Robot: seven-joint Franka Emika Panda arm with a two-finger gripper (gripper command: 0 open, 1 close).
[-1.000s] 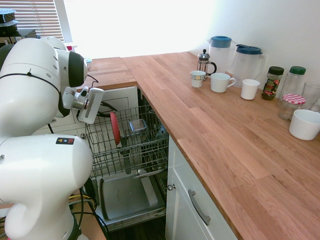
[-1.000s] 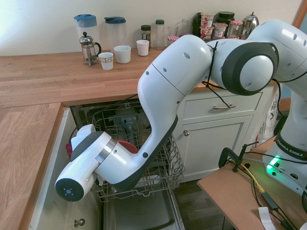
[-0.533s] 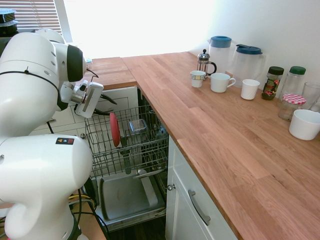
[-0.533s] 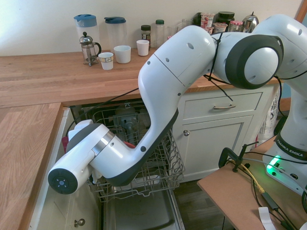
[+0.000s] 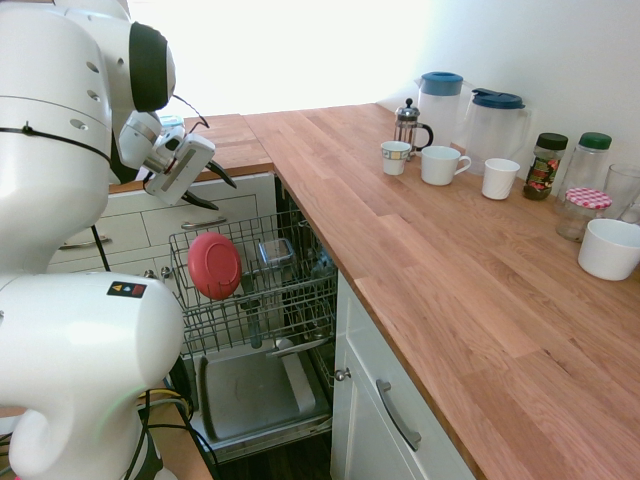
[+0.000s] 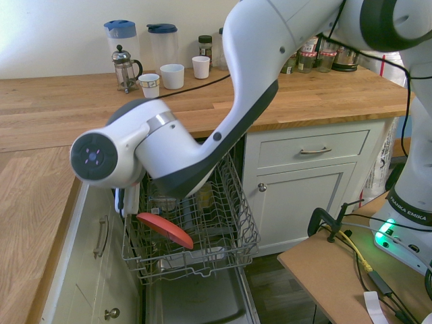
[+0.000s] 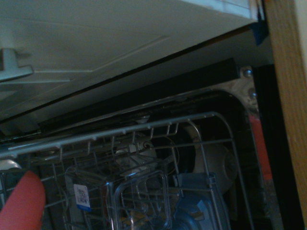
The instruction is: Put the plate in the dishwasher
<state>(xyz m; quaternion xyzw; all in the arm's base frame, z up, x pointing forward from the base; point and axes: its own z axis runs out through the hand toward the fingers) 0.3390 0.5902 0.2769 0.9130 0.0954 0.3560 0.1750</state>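
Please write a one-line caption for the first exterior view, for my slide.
Round coral-red plastic plate rests in the dishwasher's grey wire rack; the gripper hangs above it.

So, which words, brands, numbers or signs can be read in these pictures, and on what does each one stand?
"FRANKA EMIKA": on the robot's white base, second exterior view.
Jar label on the counter: too small to read.
White tag with a square code on a clear container in the dishwasher rack: blurred, unreadable.
Red and yellow sticker on the arm: symbols only, unreadable.

Wire rack (image 5: 265,290) of dishwasher (image 5: 250,385) pulled out; coral plate (image 5: 215,266) leans tilted inside. Wooden countertop (image 5: 400,250) carries two jugs (image 5: 470,120), French press (image 5: 408,124), three mugs (image 5: 440,165), jars (image 5: 570,175), white bowl (image 5: 609,248).
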